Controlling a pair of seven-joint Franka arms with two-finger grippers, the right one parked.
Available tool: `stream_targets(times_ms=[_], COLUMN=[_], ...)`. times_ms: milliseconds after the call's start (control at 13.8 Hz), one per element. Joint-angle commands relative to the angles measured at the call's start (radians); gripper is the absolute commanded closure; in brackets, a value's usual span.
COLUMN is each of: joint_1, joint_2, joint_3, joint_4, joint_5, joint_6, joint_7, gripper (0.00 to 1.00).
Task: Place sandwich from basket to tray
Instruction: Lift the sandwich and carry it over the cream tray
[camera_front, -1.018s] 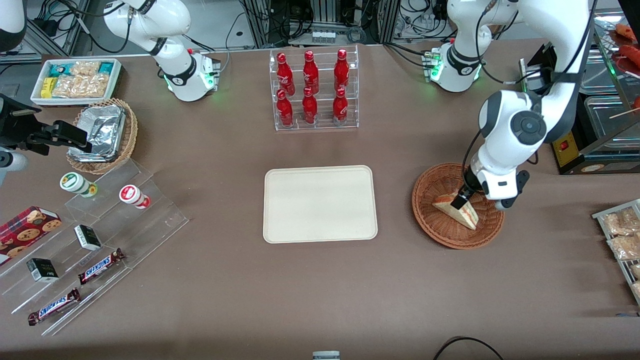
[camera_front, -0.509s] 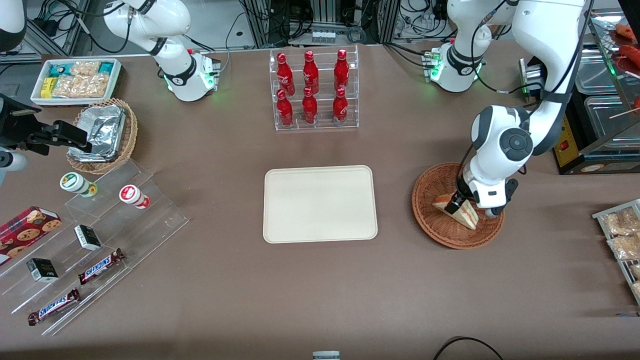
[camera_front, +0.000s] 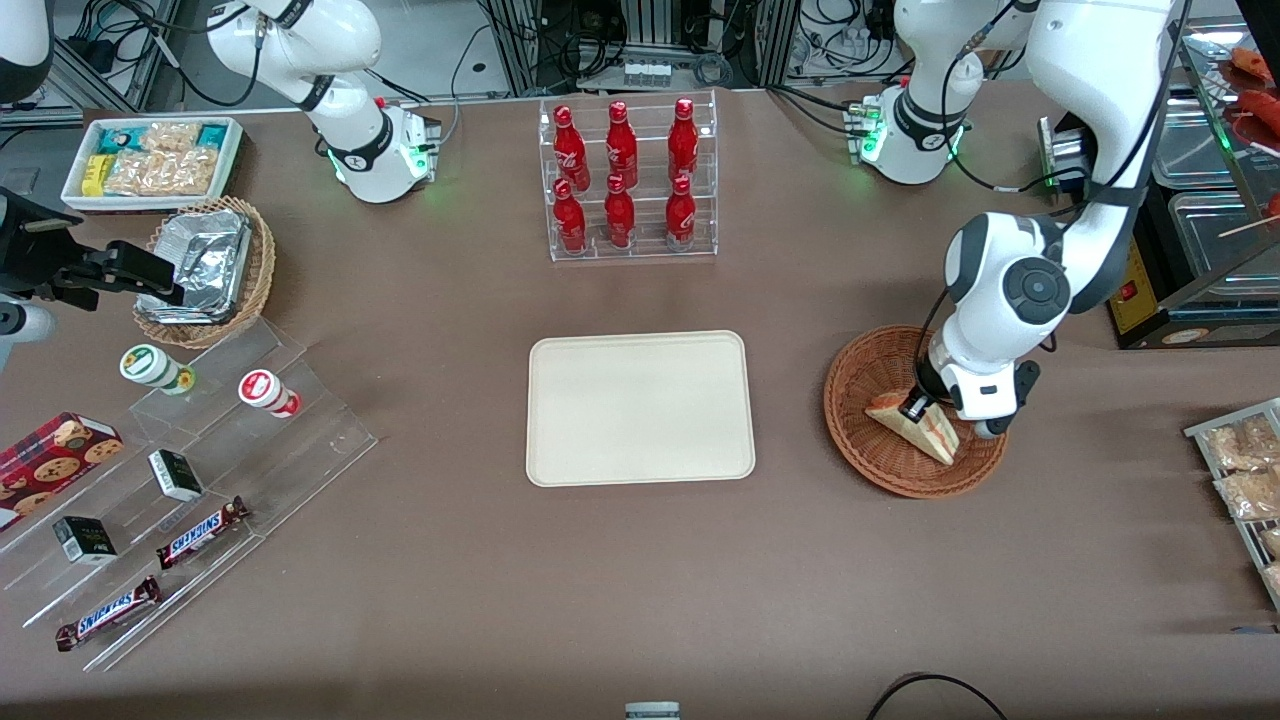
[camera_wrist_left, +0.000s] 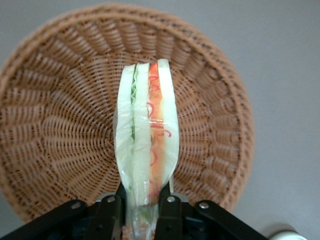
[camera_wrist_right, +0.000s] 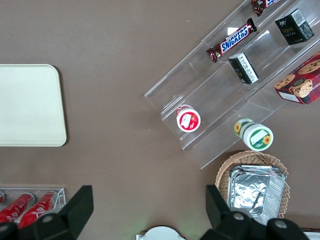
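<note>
The sandwich (camera_front: 915, 428), a white-bread wedge with orange-red and green filling, lies in the reddish-brown wicker basket (camera_front: 860, 400) toward the working arm's end of the table. My left gripper (camera_front: 918, 408) is down in the basket, its fingers closed on the sandwich's thick end. In the left wrist view the sandwich (camera_wrist_left: 147, 135) stands edge-on between the two black fingers (camera_wrist_left: 170, 212), over the basket's weave (camera_wrist_left: 60, 140). The cream-white tray (camera_front: 640, 408) lies flat at the table's middle, beside the basket, with nothing on it.
A clear rack of red bottles (camera_front: 628, 180) stands farther from the front camera than the tray. Toward the parked arm's end are a foil-lined basket (camera_front: 205, 270), a snack bin (camera_front: 150, 160) and acrylic steps with candy bars (camera_front: 200, 460). Packets on a rack (camera_front: 1245, 470) lie beside the basket.
The left arm has dropped and shifted slightly toward the tray, bringing the gripper lower onto the sandwich. The sandwich stays in the basket.
</note>
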Motion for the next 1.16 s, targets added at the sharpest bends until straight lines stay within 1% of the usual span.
stream_targets(times_ms=[0,145,218,436,655,800,945,1091], joint_1=[-0.051,-0.118,-0.154,-0.293,-0.41,-0.47,-0.534,-0.568], joint_2=[-0.07,-0.052,-0.043,0.02,0.121,0.18,0.279,0.377], joint_3=[0.003,0.0,-0.002,-0.003,-0.003,-0.003,-0.002,-0.003], joint_4=[0.128,0.27,0.32,0.426,0.516,0.538,0.617,0.692], joint_5=[0.061,0.071,0.069,0.068,0.066,0.068,0.068,0.068], joint_6=[-0.226,-0.377,-0.406,-0.416,-0.414,-0.399,-0.391,-0.382], joint_7=[-0.022,-0.023,-0.022,0.0,0.085,0.09,0.09,0.092], gripper=[1.0,1.0,1.0,1.0,1.0,1.0,1.0,1.0])
